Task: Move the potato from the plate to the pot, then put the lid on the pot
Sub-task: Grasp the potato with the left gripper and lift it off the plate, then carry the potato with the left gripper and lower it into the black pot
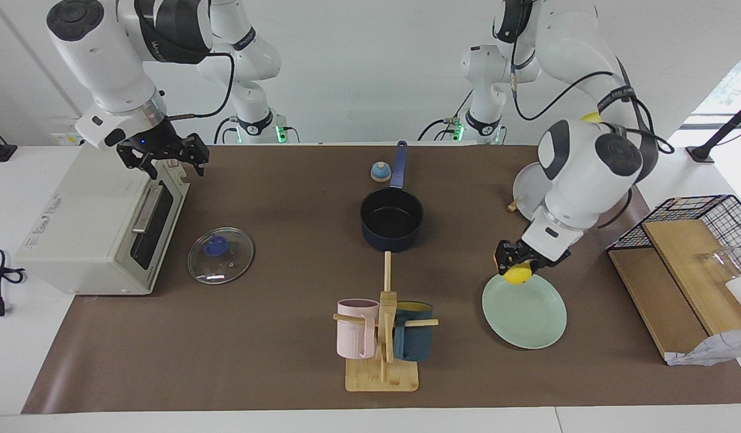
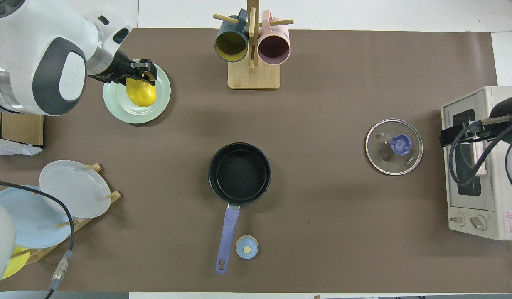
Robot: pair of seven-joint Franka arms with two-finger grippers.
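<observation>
In the facing view we see the left gripper [image 1: 518, 264] at centre right of the frame, raised above the plate [image 1: 530, 319], its fingers clamped around the potato [image 1: 518, 275]. The potato hangs clear of the plate. In the overhead view the same gripper [image 2: 140, 74] sits in the upper left of the frame, with the potato [image 2: 141, 93] showing against the plate [image 2: 123, 110].

The pot [image 1: 391, 219] stands at the middle of the frame in the facing view, empty, its handle pointing toward the top of the frame. In the overhead view the pot [image 2: 239, 173] is just below centre, handle running toward the bottom edge. The lid [image 1: 221, 255] lies flat on the mat at centre left of the facing view, knob up, well apart from the pot; overhead, the lid [image 2: 394, 146] is at the right of the frame, beside the oven [image 2: 476, 162].

The right gripper [image 1: 166, 157] waits in the upper left of the facing view, over the top edge of the oven [image 1: 94, 228], its fingers spread and holding nothing. Overhead, the right gripper [image 2: 461, 133] shows at the right edge, over the oven.

A mug rack [image 1: 382, 337] stands at the lower middle of the facing view, and a small bell [image 1: 380, 172] sits beside the pot handle.
</observation>
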